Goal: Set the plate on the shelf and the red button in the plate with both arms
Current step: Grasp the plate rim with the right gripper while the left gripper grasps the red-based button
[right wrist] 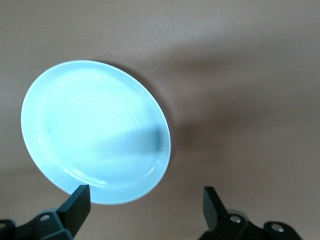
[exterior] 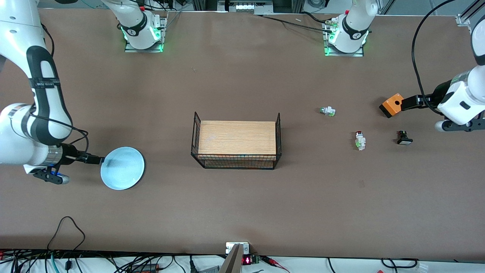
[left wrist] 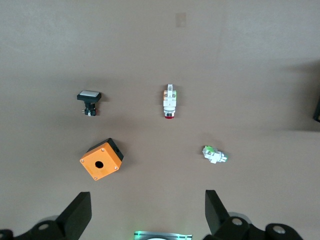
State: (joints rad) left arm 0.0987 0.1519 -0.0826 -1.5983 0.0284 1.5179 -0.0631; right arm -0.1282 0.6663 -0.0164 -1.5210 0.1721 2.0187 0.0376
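The pale blue plate (exterior: 122,168) lies flat on the table toward the right arm's end; it also shows in the right wrist view (right wrist: 95,130). My right gripper (exterior: 96,160) (right wrist: 145,197) is open and empty, just above the plate's rim. The red button (exterior: 359,140) (left wrist: 169,101) lies on its side toward the left arm's end. My left gripper (exterior: 411,101) (left wrist: 148,205) is open and empty, up in the air beside the orange box (exterior: 392,105) (left wrist: 101,159), well away from the red button.
A black wire basket (exterior: 197,131) holding a wooden block stands mid-table. A green-capped switch (exterior: 327,111) (left wrist: 214,155) lies farther from the front camera than the red button. A black button with a white face (exterior: 404,138) (left wrist: 89,100) lies beside the red button.
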